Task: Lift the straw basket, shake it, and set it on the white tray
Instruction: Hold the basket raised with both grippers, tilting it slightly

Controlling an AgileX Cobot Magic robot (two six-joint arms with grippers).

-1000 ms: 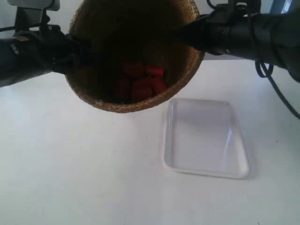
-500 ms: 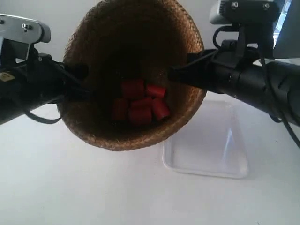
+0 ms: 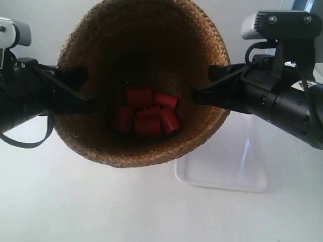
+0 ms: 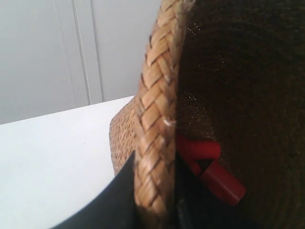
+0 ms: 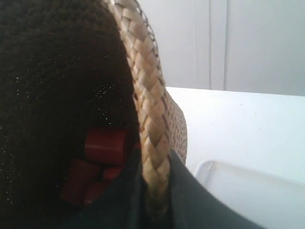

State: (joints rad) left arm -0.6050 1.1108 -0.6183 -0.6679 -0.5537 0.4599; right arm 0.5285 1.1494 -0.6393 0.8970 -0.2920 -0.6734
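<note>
The straw basket hangs in the air between both arms, its dark inside facing the exterior camera, several red cylinders lying at its bottom. My left gripper is shut on the braided rim, one finger outside and one inside. On the opposite side my right gripper pinches the rim the same way. The red cylinders show in both wrist views. The white tray lies on the table below and behind the basket, partly hidden by it; its corner shows in the right wrist view.
A white tabletop spreads under everything. Pale wall panels stand behind the table. A cable loop hangs from the arm at the exterior view's left.
The basket has come down and toward the exterior camera, looking larger and covering more of the tray. Both arms moved with it, and the red cylinders shifted slightly inside.
</note>
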